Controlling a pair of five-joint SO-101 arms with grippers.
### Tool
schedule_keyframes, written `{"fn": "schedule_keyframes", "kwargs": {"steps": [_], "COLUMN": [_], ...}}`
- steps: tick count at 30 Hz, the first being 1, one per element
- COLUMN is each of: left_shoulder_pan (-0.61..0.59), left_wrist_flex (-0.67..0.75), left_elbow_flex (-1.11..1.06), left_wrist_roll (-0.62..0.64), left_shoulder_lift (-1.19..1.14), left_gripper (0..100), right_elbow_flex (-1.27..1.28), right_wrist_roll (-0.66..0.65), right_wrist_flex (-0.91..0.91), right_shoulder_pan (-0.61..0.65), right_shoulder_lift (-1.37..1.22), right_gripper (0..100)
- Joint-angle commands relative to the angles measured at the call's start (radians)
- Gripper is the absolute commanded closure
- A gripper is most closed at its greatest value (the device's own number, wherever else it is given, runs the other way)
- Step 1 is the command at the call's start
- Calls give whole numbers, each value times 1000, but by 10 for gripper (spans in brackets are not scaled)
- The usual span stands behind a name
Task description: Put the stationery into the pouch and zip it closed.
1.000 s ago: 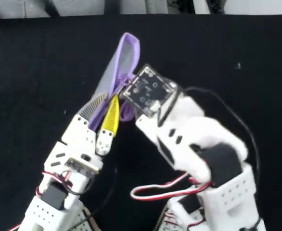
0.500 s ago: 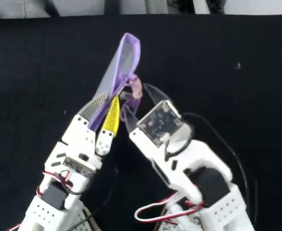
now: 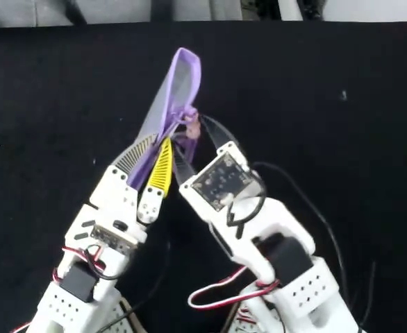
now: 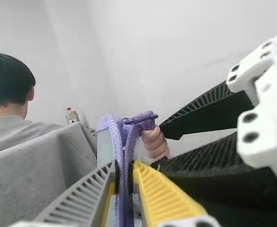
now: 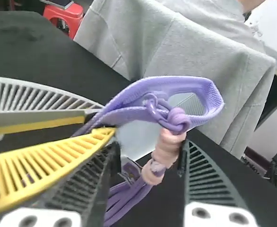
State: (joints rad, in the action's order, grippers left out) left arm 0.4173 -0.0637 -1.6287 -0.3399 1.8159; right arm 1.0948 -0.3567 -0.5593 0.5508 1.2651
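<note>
We have the purple pouch held up off the table, with the left gripper clamping its grey and yellow fingers on the pouch's edge. The right gripper has its black fingers apart, one on each side of the pink zip pull. We should close squarely on the pull's body, then draw straight along the zip line while the left grip holds firm, so the pouch neither twists nor slips.
</note>
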Motion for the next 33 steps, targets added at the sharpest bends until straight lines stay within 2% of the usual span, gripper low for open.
{"fn": "schedule_keyframes", "kwargs": {"steps": [1, 21, 27, 29, 33], "left_shoulder_pan": [8, 35, 48, 48, 45], "left_wrist_flex": [29, 29, 29, 29, 29], "left_elbow_flex": [38, 33, 36, 36, 28], "left_wrist_roll": [5, 9, 9, 8, 5], "left_shoulder_lift": [11, 11, 11, 11, 11], "left_gripper": [972, 972, 972, 972, 972], "right_elbow_flex": [21, 154, 163, 159, 136], "right_wrist_roll": [-14, -15, -15, -15, -15], "right_wrist_flex": [89, 330, 344, 344, 342], "right_shoulder_pan": [-31, -66, -74, -94, -123], "right_shoulder_lift": [7, 7, 7, 7, 7], "right_gripper": [800, 801, 802, 818, 923]}}
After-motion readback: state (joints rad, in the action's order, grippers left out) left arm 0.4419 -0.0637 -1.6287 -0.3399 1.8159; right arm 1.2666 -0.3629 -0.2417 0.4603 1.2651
